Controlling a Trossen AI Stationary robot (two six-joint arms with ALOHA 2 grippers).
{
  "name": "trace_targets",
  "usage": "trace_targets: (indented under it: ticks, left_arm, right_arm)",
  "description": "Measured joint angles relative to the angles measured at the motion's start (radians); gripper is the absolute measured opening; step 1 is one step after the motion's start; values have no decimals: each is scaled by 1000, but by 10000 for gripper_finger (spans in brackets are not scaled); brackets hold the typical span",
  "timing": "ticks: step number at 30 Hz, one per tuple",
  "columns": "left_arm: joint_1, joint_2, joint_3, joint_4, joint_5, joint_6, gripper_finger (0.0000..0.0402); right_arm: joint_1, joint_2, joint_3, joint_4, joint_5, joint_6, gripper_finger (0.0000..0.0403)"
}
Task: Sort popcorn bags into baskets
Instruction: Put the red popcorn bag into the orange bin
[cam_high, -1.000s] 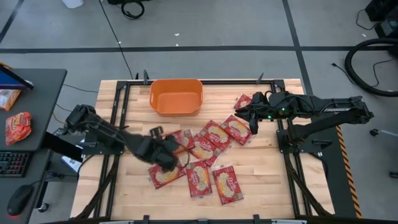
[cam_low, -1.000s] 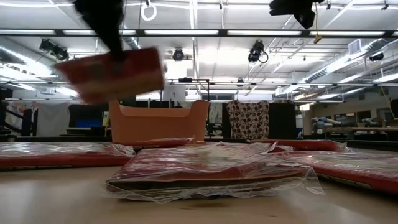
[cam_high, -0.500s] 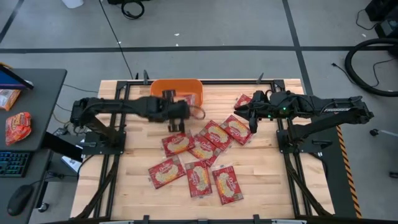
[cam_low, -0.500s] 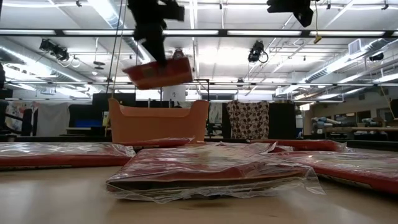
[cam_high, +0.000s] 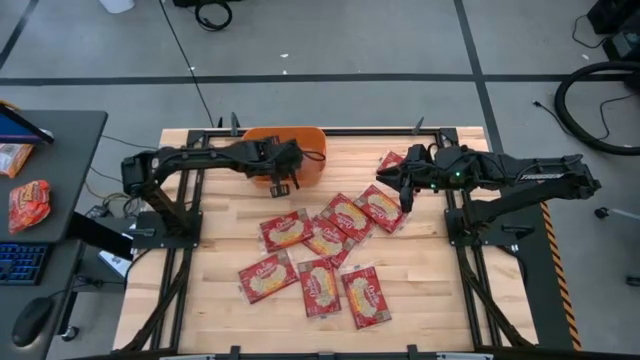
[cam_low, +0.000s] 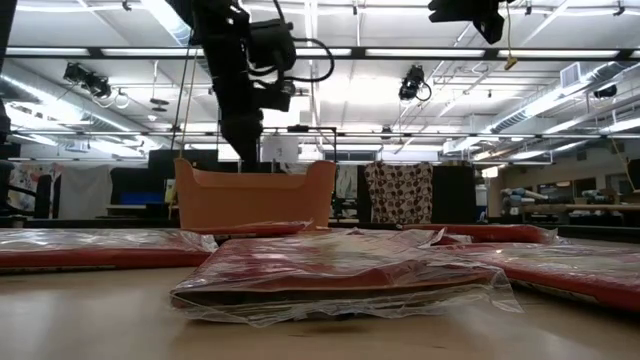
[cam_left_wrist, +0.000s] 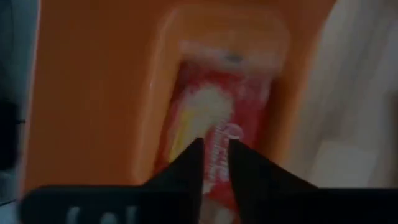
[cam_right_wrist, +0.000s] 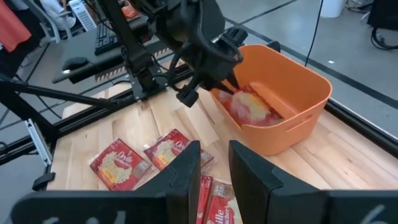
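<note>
The orange basket (cam_high: 308, 140) stands by the table's far edge. My left gripper (cam_high: 280, 180) reaches down into it (cam_low: 240, 150), opening to let go of one red popcorn bag (cam_right_wrist: 252, 102). Several more red popcorn bags (cam_high: 320, 255) lie flat in a loose cluster in the middle of the table, and one more (cam_high: 390, 160) lies near the right arm. In the low view the nearest bag (cam_low: 340, 270) lies flat on the wood. My right gripper (cam_high: 404, 200) hovers above the cluster's right end, its fingers a little apart (cam_right_wrist: 214, 158), touching nothing. My left gripper is letting go of the popcorn bag from between its two fingers at the bag's near end (cam_left_wrist: 216, 134), coming from above and pointing down into the basket. The bag reaches away from the fingers (cam_right_wrist: 231, 84), slanting toward the basket's floor (cam_left_wrist: 211, 87). I cannot tell whether its far end rests there.
Black metal frame rails (cam_high: 190, 200) run along the table's left and right sides under the arms. A dark side table (cam_high: 40, 200) with snack packets and a keyboard stands beyond the left edge. Bare wood (cam_high: 440, 280) shows near the right and near edges.
My left gripper has carried a popcorn bag from the cluster near the table's middle up and toward the far edge, then lowered it into the basket. The bag, held high above the table a second ago, is now below the basket's rim.
</note>
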Motion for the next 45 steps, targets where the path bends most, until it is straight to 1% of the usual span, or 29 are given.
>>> trace_targets:
  ticks: [3,5,6,8,10,12,16,18,21,23,26,31,34,38,41,45]
  left_arm:
    - [-27,-5,13,-48,28,-51,132]
    - [-60,-9,36,-35,41,-85,160]
    - [-75,-16,46,-38,68,-112,171]
    - [-115,-20,74,-19,157,-185,189]
    - [-159,-19,89,-21,247,-258,197]
    - [-210,-18,88,-19,312,-303,197]
    - [-330,-18,81,8,322,-407,198]
    - [-393,-18,81,9,284,-424,201]
    - [-475,-9,81,6,145,-470,205]
    - [-512,8,81,-3,76,-522,209]
    - [-555,55,80,4,9,-595,218]
    - [-606,129,80,-5,-9,-681,258]
    - [-623,168,80,-16,-13,-682,280]
    - [-637,230,80,-42,-47,-662,285]
    - [-638,271,80,-47,-53,-664,285]
    - [-636,312,80,-96,-96,-724,286]
  right_arm:
    - [-2,0,0,2,0,-1,89]
    - [-5,0,0,2,-2,-8,89]
    - [-6,0,0,1,-7,-8,89]
    - [-9,0,0,1,-8,-11,89]
    - [-10,0,0,1,-8,-11,89]
    - [-12,0,0,1,-8,-11,89]
    - [-12,0,0,-2,-19,-11,89]
    - [-12,0,0,-1,-33,-13,89]
    - [-12,0,0,-1,-36,-28,89]
    - [-12,0,0,-1,-38,-30,89]
    - [-12,0,0,-1,-38,-29,89]
    - [-11,0,0,0,-61,-27,89]
    - [-11,0,0,0,-65,-28,89]
    - [-11,0,0,-1,-65,-27,89]
    - [-11,0,0,0,-66,-26,89]
    - [-11,0,0,1,-67,-26,89]
